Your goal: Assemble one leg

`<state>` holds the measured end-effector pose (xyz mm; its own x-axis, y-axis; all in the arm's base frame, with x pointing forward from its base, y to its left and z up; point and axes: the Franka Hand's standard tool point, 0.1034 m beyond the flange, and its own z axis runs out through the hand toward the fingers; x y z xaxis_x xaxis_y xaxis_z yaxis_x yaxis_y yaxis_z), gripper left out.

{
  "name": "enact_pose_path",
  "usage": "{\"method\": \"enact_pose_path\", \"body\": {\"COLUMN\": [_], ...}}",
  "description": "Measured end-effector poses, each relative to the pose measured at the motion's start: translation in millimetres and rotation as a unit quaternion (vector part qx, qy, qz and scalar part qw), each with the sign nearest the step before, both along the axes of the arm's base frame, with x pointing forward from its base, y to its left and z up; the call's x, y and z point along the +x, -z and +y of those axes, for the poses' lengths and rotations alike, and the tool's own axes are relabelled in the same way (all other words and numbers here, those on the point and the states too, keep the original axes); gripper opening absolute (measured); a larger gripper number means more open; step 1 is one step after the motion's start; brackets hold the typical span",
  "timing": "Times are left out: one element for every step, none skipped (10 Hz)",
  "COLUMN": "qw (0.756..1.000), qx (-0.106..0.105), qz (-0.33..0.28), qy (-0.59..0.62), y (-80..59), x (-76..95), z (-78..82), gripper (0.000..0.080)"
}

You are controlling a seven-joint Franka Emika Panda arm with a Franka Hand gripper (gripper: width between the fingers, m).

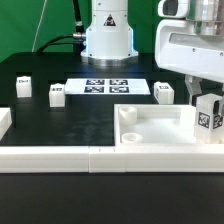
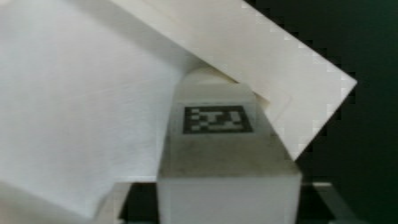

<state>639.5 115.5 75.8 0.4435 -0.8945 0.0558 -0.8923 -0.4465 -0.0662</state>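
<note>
My gripper (image 1: 204, 104) is shut on a leg (image 1: 210, 121), a small white post with a black-and-white tag on its side. It holds the leg upright over the near right corner of the white square tray (image 1: 160, 126), as the exterior view shows it. In the wrist view the leg (image 2: 222, 150) fills the space between the jaws of the gripper (image 2: 222, 208), with its tag (image 2: 219, 118) facing the camera and its far end at a corner of the tray (image 2: 107, 90). Whether the leg touches the tray is hidden.
Three more legs stand on the black table: two at the exterior view's left (image 1: 22, 86) (image 1: 57, 95) and one behind the tray (image 1: 164, 92). The marker board (image 1: 105, 87) lies in front of the robot base. A low white wall (image 1: 70, 158) runs along the front.
</note>
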Motion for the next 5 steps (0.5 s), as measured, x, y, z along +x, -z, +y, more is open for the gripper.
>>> {"method": "enact_pose_path", "body": {"qw": [0.997, 0.992, 0.987, 0.976, 0.972], "qx": [0.007, 0.010, 0.015, 0.024, 0.026], "qz": [0.000, 0.001, 0.001, 0.002, 0.003], "qy": [0.075, 0.124, 0.160, 0.217, 0.234], "y": [0.1, 0.0, 0.2, 0.3, 0.2], "x": [-1.0, -1.8, -2.0, -2.5, -2.8], "z": [-0.4, -0.5, -0.9, -1.0, -0.8], "gripper": [0.0292, 0.0292, 0.0292, 0.0292, 0.0292]}}
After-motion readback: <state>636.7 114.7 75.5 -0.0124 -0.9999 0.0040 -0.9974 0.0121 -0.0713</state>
